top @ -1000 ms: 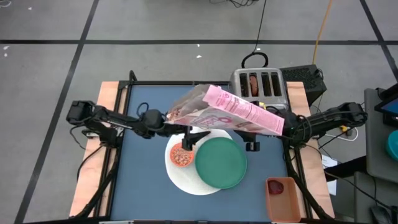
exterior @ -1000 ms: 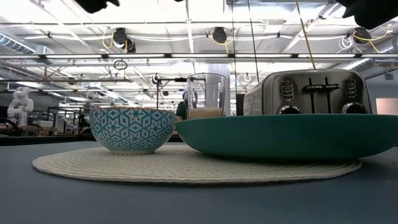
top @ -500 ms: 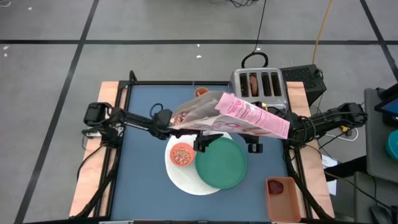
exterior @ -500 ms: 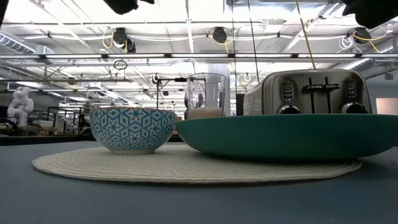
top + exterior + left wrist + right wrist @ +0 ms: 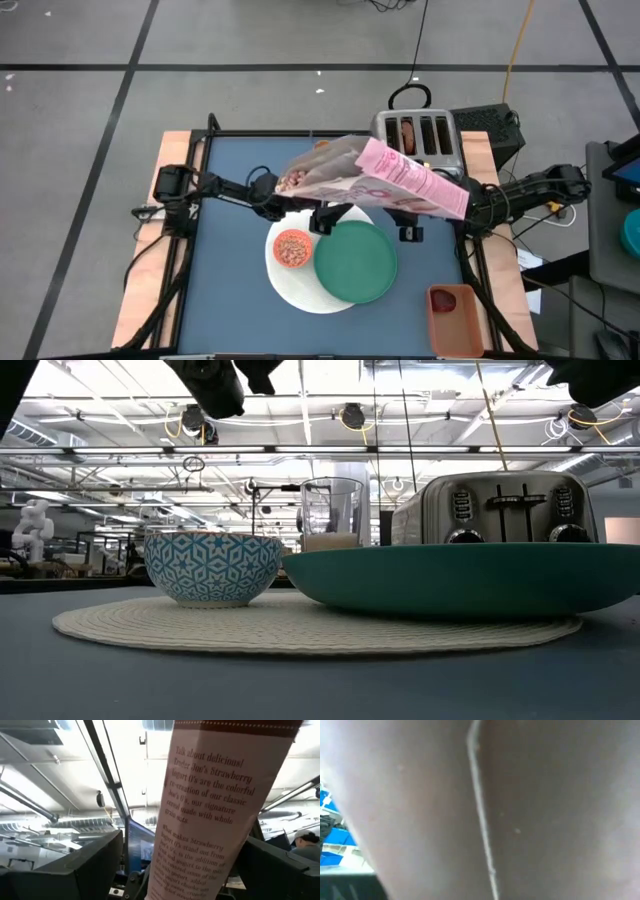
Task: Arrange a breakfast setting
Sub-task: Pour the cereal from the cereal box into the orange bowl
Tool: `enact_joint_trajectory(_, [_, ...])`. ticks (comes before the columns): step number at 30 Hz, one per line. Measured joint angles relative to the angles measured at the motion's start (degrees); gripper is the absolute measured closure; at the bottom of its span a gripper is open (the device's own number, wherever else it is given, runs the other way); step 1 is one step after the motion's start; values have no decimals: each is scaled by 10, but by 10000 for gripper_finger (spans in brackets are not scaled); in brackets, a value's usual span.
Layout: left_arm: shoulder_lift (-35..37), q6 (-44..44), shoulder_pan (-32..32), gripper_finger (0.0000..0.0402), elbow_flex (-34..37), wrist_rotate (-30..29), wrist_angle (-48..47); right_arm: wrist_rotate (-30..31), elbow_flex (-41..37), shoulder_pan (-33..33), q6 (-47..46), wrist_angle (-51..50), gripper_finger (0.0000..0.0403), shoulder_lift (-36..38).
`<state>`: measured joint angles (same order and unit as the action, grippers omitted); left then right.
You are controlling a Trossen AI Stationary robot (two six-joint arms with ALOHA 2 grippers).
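Observation:
My right gripper (image 5: 452,207) is shut on the pink cereal box (image 5: 385,182), which lies tilted in the air over the setting. Its open mouth (image 5: 293,181) shows cereal and points toward the table's left. My left gripper (image 5: 325,214) is open under the box. Its two fingers (image 5: 75,870) stand either side of the box's narrow printed face (image 5: 205,835) with a gap on each side. Below, a cereal bowl (image 5: 291,249) and a green plate (image 5: 355,262) rest on a large white round mat (image 5: 300,288). The milk glass (image 5: 332,513) stands behind them. My right gripper holds the cereal box at its closed bottom end (image 5: 445,198), coming from the table's right. The box itself hides the fingers, and its pale surface (image 5: 480,810) fills the right wrist view. The box is lifted clear of everything, with its mouth end out to the left.
The silver toaster (image 5: 415,136) stands at the far right with a bagel (image 5: 407,133) in one slot. An orange cup (image 5: 322,147) peeks out beyond the box. A brown tray (image 5: 453,320) with a dark red fruit (image 5: 444,299) sits at the near right corner.
My left gripper has moved toward the table's right and tipped upward. It has gone in under the cereal box, which now stands between its open fingers. The box stays held up in about the same place.

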<state>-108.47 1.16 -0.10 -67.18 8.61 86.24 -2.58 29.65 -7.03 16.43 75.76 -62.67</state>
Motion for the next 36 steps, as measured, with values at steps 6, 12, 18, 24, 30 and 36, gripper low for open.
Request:
enact_joint_trajectory(6, [0, 1, 0, 43, 0, 0, 5, 0, 0, 0, 8, -5, 188, 0])
enact_joint_trajectory(12, [0, 1, 1, 43, 0, -6, 5, 26, 1, -1, 8, -22, 188, 1])
enact_joint_trajectory(18, [0, 9, 1, 43, 0, -7, 5, 42, 1, -1, -7, -41, 188, 0])
enact_joint_trajectory(24, [0, 18, 1, 43, 0, -10, 6, 75, 1, -1, -20, -44, 188, 0])
enact_joint_trajectory(30, [0, 48, 1, 43, 0, -10, 6, 100, 1, -1, -22, -63, 188, 0])
enact_joint_trajectory(36, [0, 44, 1, 43, 0, -9, 9, 100, 0, -1, -13, -63, 188, 0])
